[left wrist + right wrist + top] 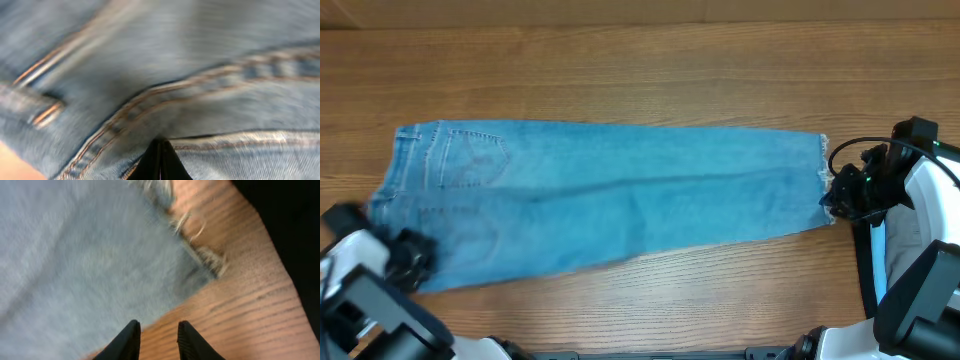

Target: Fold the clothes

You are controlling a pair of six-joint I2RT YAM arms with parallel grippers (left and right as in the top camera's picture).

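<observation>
A brown wood-grain surface fills the overhead view. A pair of light blue jeans lies flat across it, one leg stacked on the other, with the waist to the left and the hems to the right. At far left, the left gripper sits on the near corner of the waist. Its wrist camera (badly blurred) shows the black fingertips pressed together on a fold of denim, beside orange-stitched seams. A stitched back pocket faces up near the waist. At far right, the frayed hem ends on bare wood. The right gripper is at the near hem corner, its fingers spread apart over the wood with only wood grain showing between them.
</observation>
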